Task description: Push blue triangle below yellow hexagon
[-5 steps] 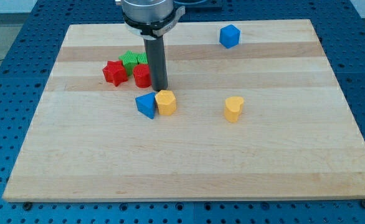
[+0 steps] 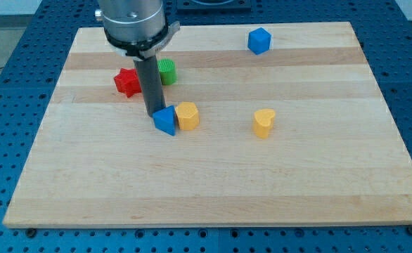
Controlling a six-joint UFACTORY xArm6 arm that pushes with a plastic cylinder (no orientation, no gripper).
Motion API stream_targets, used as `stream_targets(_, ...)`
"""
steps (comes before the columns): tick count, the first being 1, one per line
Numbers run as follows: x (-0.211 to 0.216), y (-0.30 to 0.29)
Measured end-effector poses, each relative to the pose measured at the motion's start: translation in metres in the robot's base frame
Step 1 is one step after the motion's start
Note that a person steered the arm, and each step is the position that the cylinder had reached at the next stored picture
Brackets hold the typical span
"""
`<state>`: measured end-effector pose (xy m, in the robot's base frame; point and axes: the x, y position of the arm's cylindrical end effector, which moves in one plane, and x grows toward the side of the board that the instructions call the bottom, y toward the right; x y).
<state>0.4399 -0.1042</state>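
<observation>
My tip (image 2: pixel 154 114) stands upright on the board, rod vertical below the wrist.

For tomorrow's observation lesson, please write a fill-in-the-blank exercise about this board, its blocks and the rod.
1. The blue triangle touches the yellow hexagon on the hexagon's view-____ side.
2. My tip sits just up-left of the ____ triangle.
3. The block nearest the view's top right corner is the blue ____.
4. The yellow heart stands ____ from the other blocks.

Missing words: left; blue; cube; apart
</observation>
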Motion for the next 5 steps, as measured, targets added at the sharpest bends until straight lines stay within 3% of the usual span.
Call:
stream_targets(3, 0.006, -0.029)
stream_targets(5, 0.050, -0.023)
